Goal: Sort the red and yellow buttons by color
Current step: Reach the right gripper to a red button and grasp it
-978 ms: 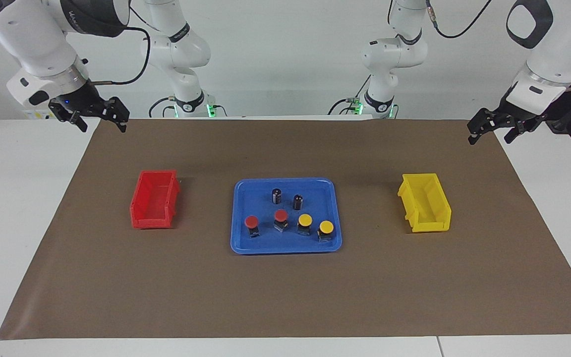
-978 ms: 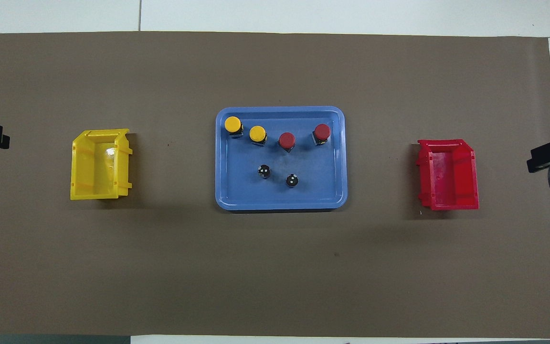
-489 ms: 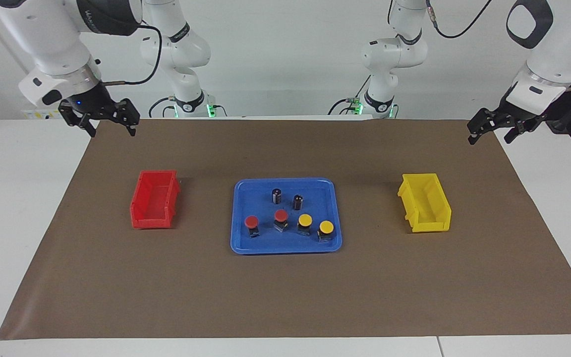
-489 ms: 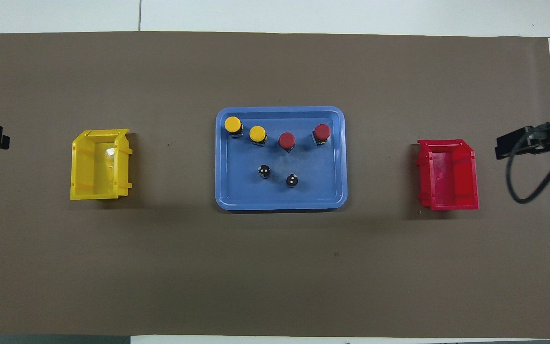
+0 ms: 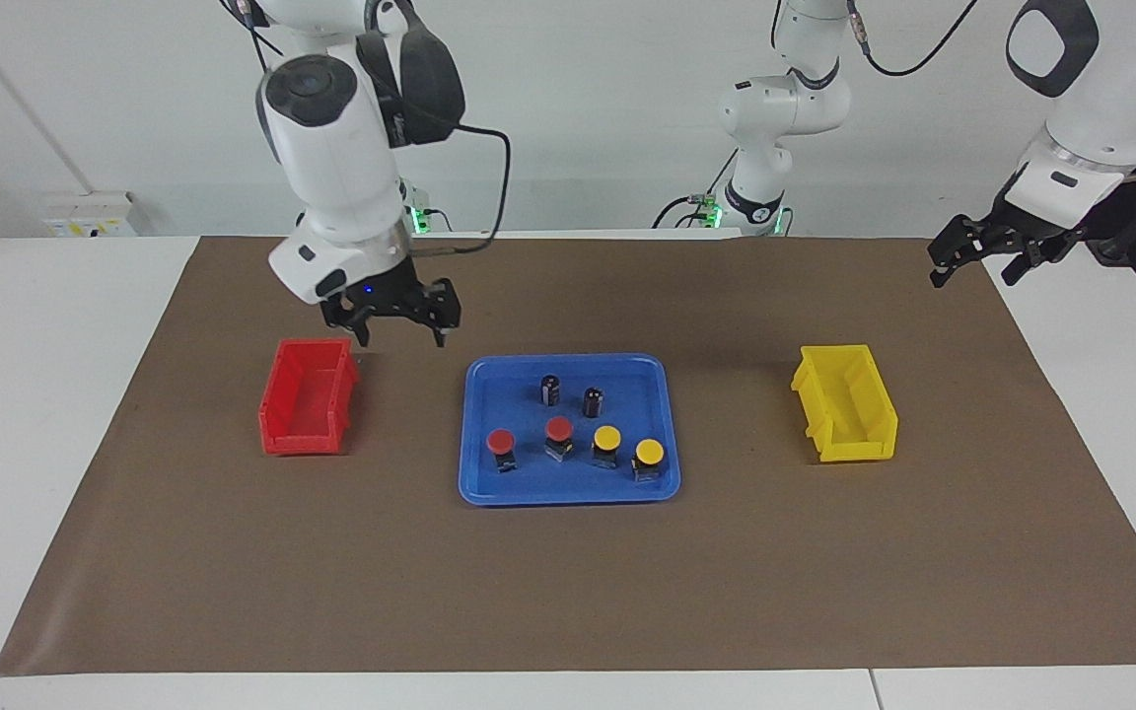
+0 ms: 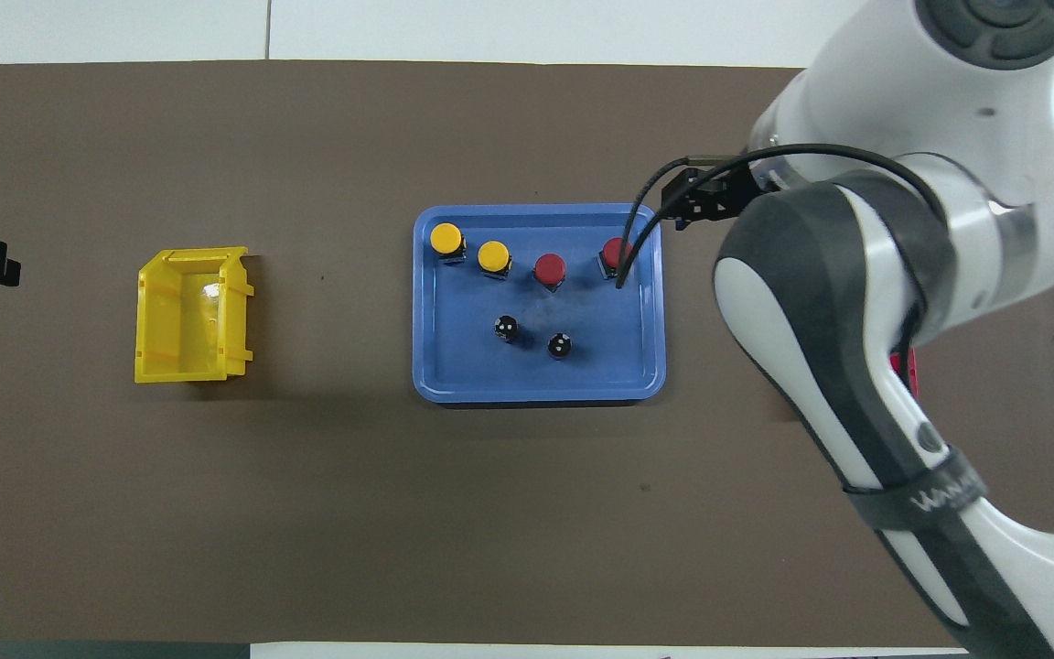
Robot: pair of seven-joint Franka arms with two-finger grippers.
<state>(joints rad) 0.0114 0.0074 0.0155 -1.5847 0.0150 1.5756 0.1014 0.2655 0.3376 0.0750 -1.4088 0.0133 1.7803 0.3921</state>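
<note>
Two red buttons (image 5: 500, 441) (image 5: 558, 429) and two yellow buttons (image 5: 607, 437) (image 5: 649, 452) stand in a row in a blue tray (image 5: 474, 488), along its edge farthest from the robots. They also show in the overhead view: red (image 6: 550, 268) (image 6: 616, 252), yellow (image 6: 446, 238) (image 6: 493, 255). My right gripper (image 5: 400, 333) is open and empty, in the air over the mat between the red bin (image 5: 307, 394) and the tray. My left gripper (image 5: 974, 266) is open and empty and waits over the mat's side edge past the yellow bin (image 5: 849, 402).
Two small dark cylinders (image 5: 550, 388) (image 5: 593, 400) stand in the tray nearer to the robots than the buttons. Both bins look empty. In the overhead view my right arm (image 6: 820, 302) covers most of the red bin, and its cable crosses one red button.
My right arm has swung from the mat's side edge at its end of the table to over the gap between the red bin and the tray. The left arm and all objects have not moved.
</note>
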